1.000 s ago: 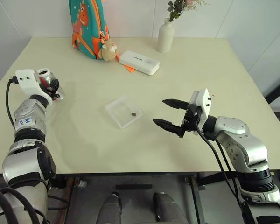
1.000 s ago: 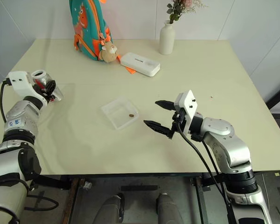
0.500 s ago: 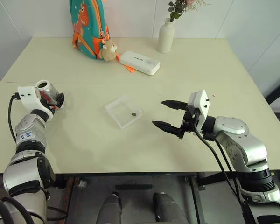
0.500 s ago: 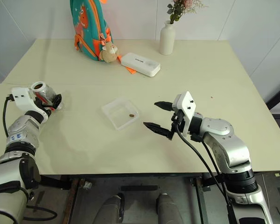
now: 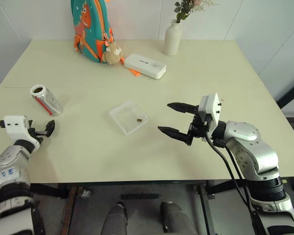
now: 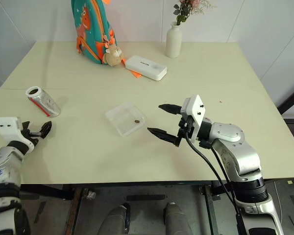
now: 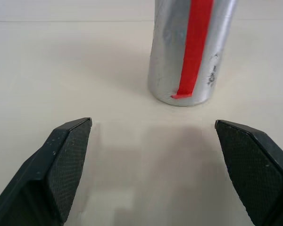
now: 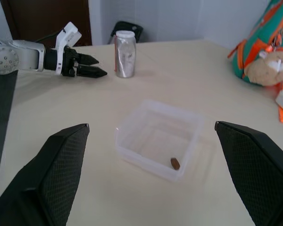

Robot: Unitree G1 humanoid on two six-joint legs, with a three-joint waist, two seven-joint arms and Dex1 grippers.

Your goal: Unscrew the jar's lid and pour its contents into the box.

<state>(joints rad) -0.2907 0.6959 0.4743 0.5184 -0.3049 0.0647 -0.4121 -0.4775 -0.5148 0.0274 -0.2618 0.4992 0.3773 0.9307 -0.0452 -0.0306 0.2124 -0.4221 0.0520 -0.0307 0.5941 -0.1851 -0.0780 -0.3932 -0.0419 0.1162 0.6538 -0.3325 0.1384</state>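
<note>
Item: small silver jar (image 5: 45,100) with red label strip, standing open-mouthed just ahead of my left pincer (image 5: 45,129), spread, empty. Brown pellet (image 5: 140,119) lies in shallow clear box (image 5: 122,123), near my spread right pincer (image 5: 179,119). Judged poured; nothing left to grasp.

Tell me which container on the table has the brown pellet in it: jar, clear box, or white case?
The clear box at mid-table: the pellet lies on its floor. The jar stands open at the left; the white case is closed.
</note>
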